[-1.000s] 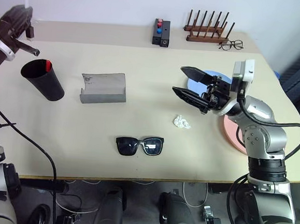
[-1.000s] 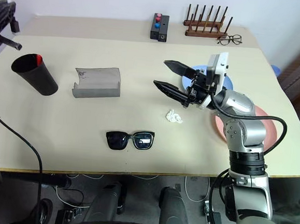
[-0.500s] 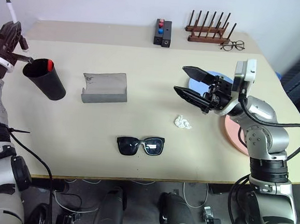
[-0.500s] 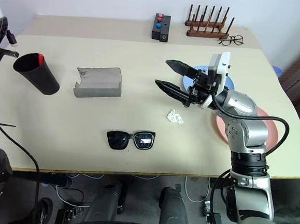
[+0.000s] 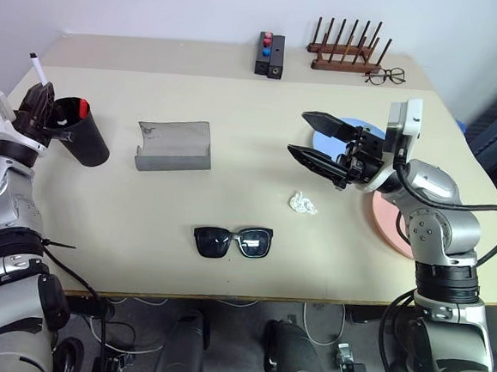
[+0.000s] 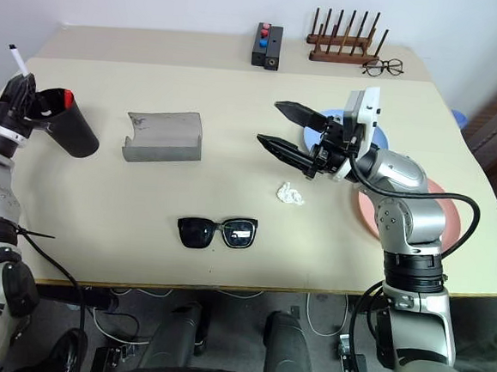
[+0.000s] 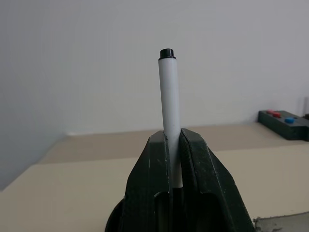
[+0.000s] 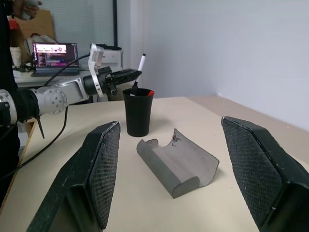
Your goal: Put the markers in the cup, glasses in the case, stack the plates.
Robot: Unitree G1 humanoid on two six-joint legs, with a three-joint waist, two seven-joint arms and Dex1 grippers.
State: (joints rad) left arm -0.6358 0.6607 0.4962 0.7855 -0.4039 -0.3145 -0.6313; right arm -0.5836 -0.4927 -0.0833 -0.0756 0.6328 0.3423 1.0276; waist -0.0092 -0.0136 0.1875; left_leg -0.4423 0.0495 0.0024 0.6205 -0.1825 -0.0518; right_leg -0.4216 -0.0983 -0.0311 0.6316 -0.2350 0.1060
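Note:
My left gripper [image 5: 36, 105] is shut on a white marker [image 5: 35, 67] with a black tip, held upright right beside the rim of the black cup [image 5: 80, 136]. A red-ended marker [image 5: 81, 105] stands inside the cup. In the left wrist view the white marker [image 7: 169, 111] rises from between the closed fingers [image 7: 147, 193]. Black sunglasses [image 5: 232, 241] lie near the table's front. The grey case [image 5: 173, 146] rests open right of the cup. My right gripper [image 5: 297, 131] hovers open and empty in front of the light blue plate [image 5: 363, 124]. The pink plate [image 5: 385, 223] lies under the right arm.
A crumpled white scrap [image 5: 301, 203] lies below the right gripper. At the table's far edge sit a black box with red and blue buttons [image 5: 267, 54], a wooden peg rack [image 5: 341, 48] and wire-framed spectacles [image 5: 383, 74].
The left gripper has come down with the white marker, from above and left of the cup to just beside its rim. The right arm has stayed still.

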